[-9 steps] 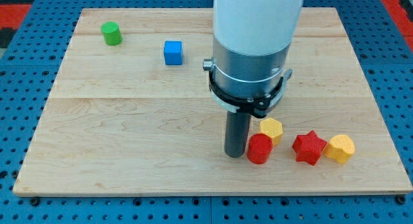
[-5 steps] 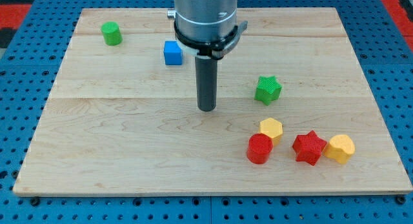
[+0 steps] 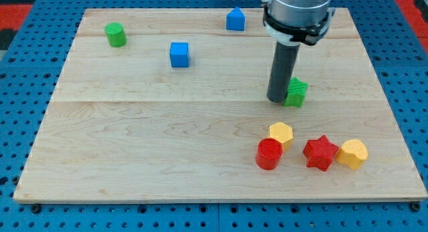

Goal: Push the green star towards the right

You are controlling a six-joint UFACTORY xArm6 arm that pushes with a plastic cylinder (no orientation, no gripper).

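1. The arm comes down from the view's top right of centre, its grey collar above a straight dark rod that stands upright. There are no fingers to open or close; the rod just ends in my tip (image 3: 277, 99), which rests on the wooden board (image 3: 134, 145).
2. My tip sits at the left side of the green star (image 3: 296, 92), touching it or just beside it; the rod hides the star's left part.
3. The green star lies right of the board's centre, in its upper half. Which way its points face cannot be made out, and no long axis shows.
4. Below it, near the view's bottom right, a yellow hexagonal block (image 3: 281, 133) touches a red cylinder (image 3: 269, 154); a red star (image 3: 320, 152) touches a second yellow block (image 3: 352, 153).
5. Towards the top left stand a green cylinder (image 3: 115, 35) and a blue cube (image 3: 178, 55); a blue house-shaped block (image 3: 235, 19) stands near the top edge.
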